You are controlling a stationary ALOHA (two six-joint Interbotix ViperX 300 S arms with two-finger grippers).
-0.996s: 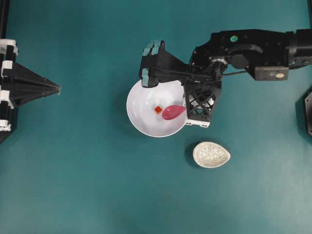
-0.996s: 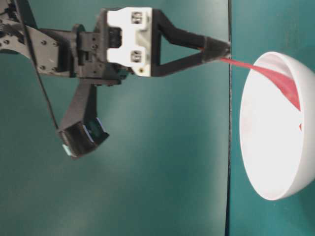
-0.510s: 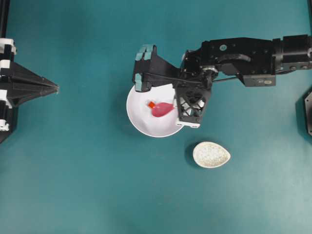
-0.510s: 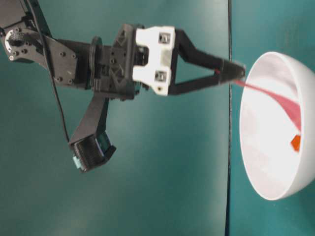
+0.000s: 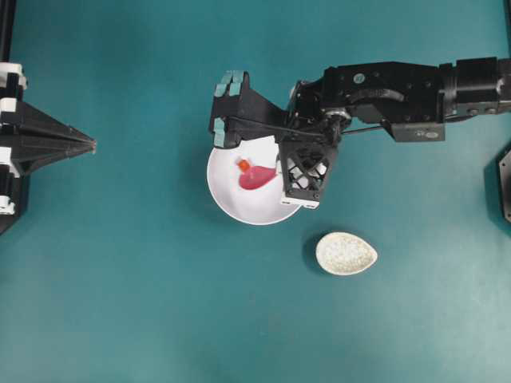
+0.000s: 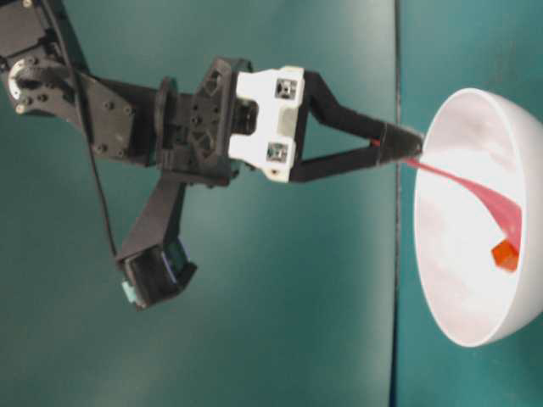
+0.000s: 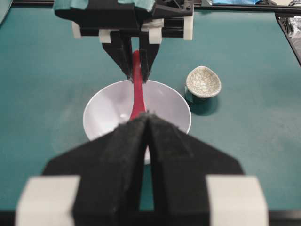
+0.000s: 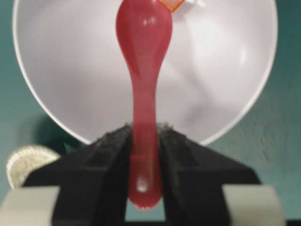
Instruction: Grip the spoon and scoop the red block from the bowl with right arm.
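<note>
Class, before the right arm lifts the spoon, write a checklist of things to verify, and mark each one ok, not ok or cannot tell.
1. Right tool clamps the spoon handle: ok.
2. Spoon scoop is inside the bowl: ok.
3. Red block sits at the scoop's tip: ok.
4. Block lies fully in the scoop: cannot tell.
5. Left tool stands far from the bowl: ok.
6. Speckled dish stands apart from the bowl: ok.
</note>
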